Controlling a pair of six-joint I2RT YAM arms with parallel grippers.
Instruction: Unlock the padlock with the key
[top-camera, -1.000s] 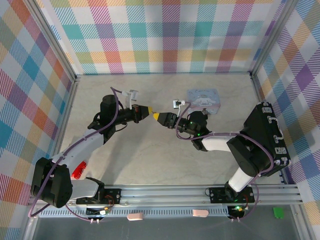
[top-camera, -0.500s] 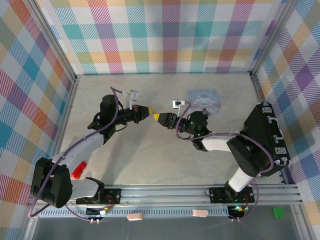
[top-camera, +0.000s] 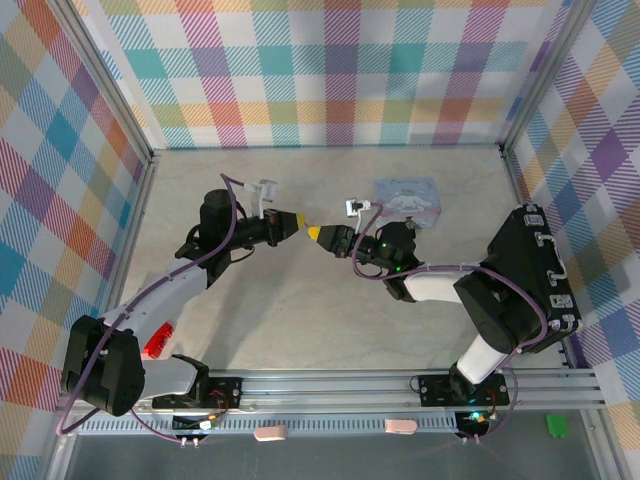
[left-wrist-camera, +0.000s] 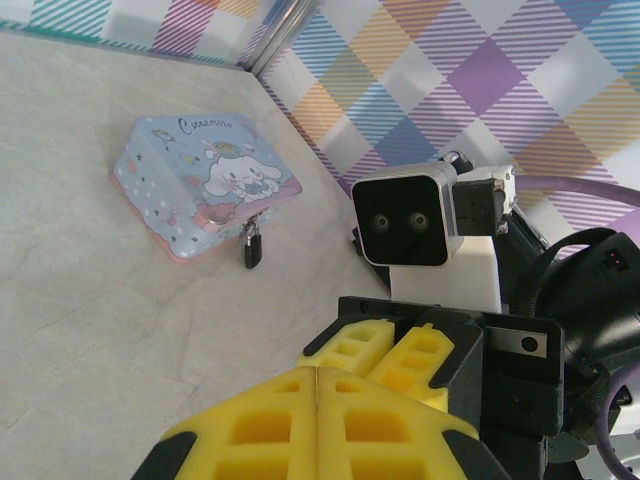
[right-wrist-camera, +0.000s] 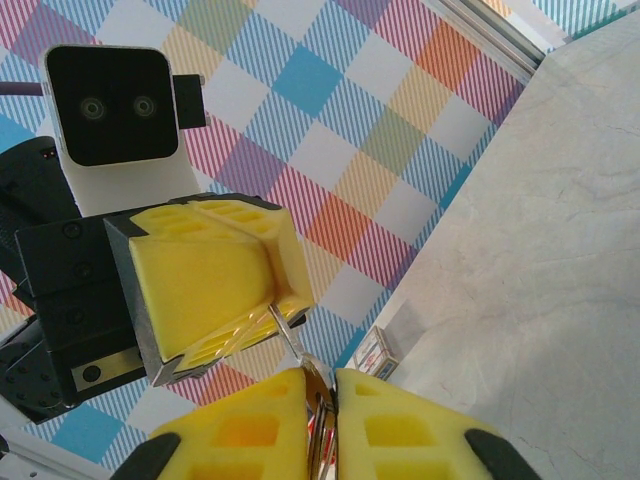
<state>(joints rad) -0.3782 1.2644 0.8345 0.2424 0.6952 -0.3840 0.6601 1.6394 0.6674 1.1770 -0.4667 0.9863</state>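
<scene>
My right claw (right-wrist-camera: 319, 382) grips the key (right-wrist-camera: 292, 340). Its long axis points away from the tin (left-wrist-camera: 205, 185), and its tip touches my clenched left claw (left-wrist-camera: 316, 372). Beyond, the padlock (left-wrist-camera: 252, 247) hangs upright against the tin's side, on the surface (left-wrist-camera: 90, 300).

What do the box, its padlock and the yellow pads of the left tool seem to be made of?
The box: probably thin painted metal, smooth with a printed cartoon. The padlock: metal, dark body, shiny silver shackle. The pads of the left tool: foam or soft rubber, matte, with moulded cells.
</scene>
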